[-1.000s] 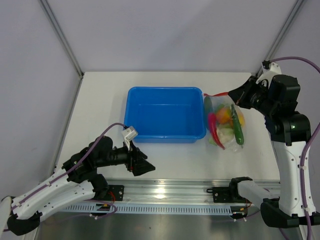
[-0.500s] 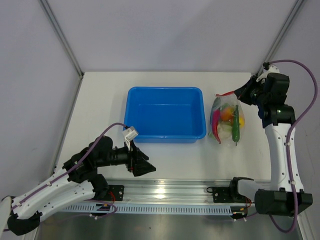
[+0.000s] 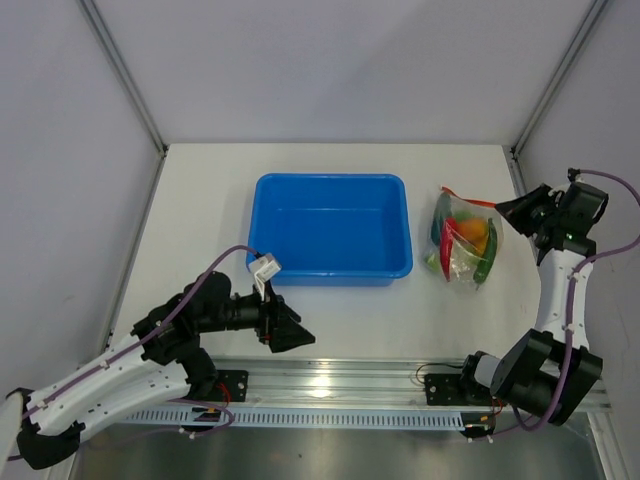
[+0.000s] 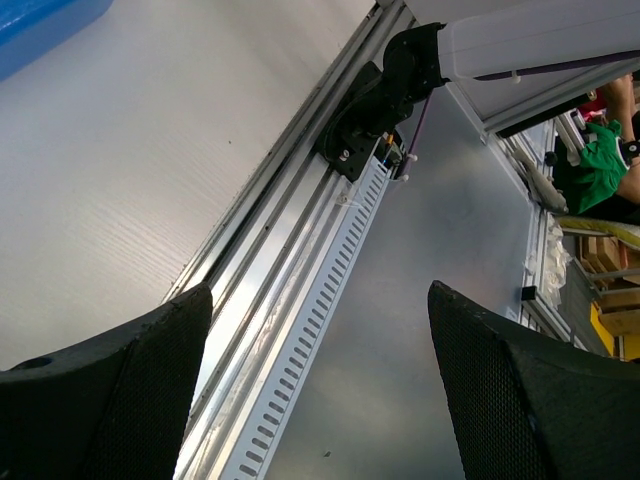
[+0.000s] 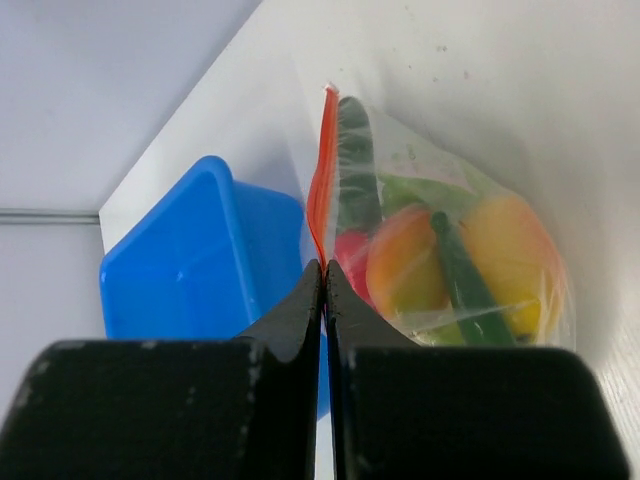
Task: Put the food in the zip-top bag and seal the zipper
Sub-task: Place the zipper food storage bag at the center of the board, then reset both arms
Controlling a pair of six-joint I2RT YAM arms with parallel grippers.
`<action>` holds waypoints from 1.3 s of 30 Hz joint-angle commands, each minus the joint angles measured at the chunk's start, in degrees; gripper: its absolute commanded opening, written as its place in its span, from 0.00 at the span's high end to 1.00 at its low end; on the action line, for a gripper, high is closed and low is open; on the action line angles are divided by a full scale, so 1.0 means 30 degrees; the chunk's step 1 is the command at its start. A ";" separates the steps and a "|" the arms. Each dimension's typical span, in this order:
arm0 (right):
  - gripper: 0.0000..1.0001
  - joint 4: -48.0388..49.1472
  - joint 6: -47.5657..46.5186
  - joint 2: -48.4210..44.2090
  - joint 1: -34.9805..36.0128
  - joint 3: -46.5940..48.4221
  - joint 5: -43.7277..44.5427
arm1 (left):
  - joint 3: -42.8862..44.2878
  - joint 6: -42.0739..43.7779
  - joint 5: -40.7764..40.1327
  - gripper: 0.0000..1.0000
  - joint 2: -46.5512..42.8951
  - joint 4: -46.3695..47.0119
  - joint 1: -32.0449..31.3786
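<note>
The zip-top bag [image 3: 465, 242] lies on the table right of the blue tub, with the food inside it. In the right wrist view I see a dark green cucumber [image 5: 355, 160], a red chili [image 5: 350, 255], an orange fruit [image 5: 405, 265] and a yellow-orange fruit [image 5: 510, 250] through the clear plastic. My right gripper [image 3: 503, 208] is shut on the orange-red zipper [image 5: 320, 180] at the bag's right end; its fingertips pinch the strip at the gripper [image 5: 325, 266]. My left gripper [image 3: 297, 336] is open and empty over the table's near edge, also in its own wrist view [image 4: 320, 292].
The blue tub [image 3: 330, 262] stands empty mid-table, and it also shows in the right wrist view [image 5: 190, 260]. The metal rail [image 4: 290, 250] runs along the near edge under my left gripper. The right wall frame stands close beside my right arm.
My right gripper has moved right and slightly nearer, toward the table's right edge, staying shut on the zipper. The bag has shifted right with it. The left arm has barely moved.
</note>
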 commanded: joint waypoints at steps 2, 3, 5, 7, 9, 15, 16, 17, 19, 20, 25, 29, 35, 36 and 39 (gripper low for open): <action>1.00 0.1008 0.0195 -0.0264 -0.0332 -0.0854 0.0491 | -0.0074 -0.0519 0.0358 0.11 0.0446 0.1184 0.0019; 1.00 0.0948 0.0253 -0.0060 -0.0420 -0.1088 0.0755 | -0.0073 -0.0548 0.0329 0.11 0.0476 0.1243 0.0019; 1.00 0.0832 0.0983 0.0059 -0.0771 -0.1966 0.1662 | -0.0014 -0.0607 0.0329 0.11 0.0563 0.1389 0.0019; 1.00 0.0334 0.1830 0.0148 -0.0948 -0.2755 0.3673 | 0.0044 -0.0665 0.0270 0.11 0.0564 0.1448 0.0019; 0.95 0.0477 0.2214 -0.0143 -0.1152 -0.3430 0.4709 | 0.0103 -0.0665 0.0299 0.11 0.0535 0.1390 0.0019; 0.56 0.0101 0.2334 -0.0555 -0.1271 -0.4606 0.6469 | 0.0074 -0.0724 0.0065 0.10 0.0155 0.0863 0.0019; 0.48 -0.0105 0.2246 -0.0556 -0.1271 -0.4490 0.6558 | 0.0045 -0.0753 -0.0022 0.10 0.0096 0.0804 0.0019; 0.43 -0.0397 0.2100 -0.0585 -0.1271 -0.4054 0.6878 | 0.0044 -0.0811 -0.0110 0.09 0.0066 0.0688 0.0019; 0.18 -0.1742 0.2011 -0.0730 -0.1067 -0.3379 0.7783 | 0.0103 -0.0899 -0.0285 0.09 0.0007 0.0599 0.0019; 0.01 -0.2299 0.1895 -0.1079 -0.0863 -0.2476 0.9152 | 0.0103 -0.0929 -0.0519 0.09 0.0065 0.0512 0.0019; 0.00 -0.4206 0.0986 -0.2516 0.1450 -0.0068 1.1508 | 0.0103 -0.1426 -0.1574 0.09 0.0270 0.0539 0.0019; 0.01 -0.5056 0.0605 -0.3688 0.4750 0.1017 1.2473 | 0.0629 -0.1749 -0.2598 0.06 0.0680 0.0278 0.0019; 0.01 -0.7130 0.1275 -0.5535 1.1436 0.0522 1.6077 | 0.2444 -0.1897 -0.6231 0.00 0.2083 -0.2504 0.0019; 0.01 -0.7515 0.1598 -0.5594 1.2894 0.0376 1.6138 | 0.2824 -0.1838 -0.6814 0.01 0.2261 -0.2739 0.0048; 0.01 -0.9126 0.2945 -0.5478 1.5446 -0.0210 1.6693 | 0.3528 -0.1604 -0.7346 0.00 0.2992 -0.3092 0.0223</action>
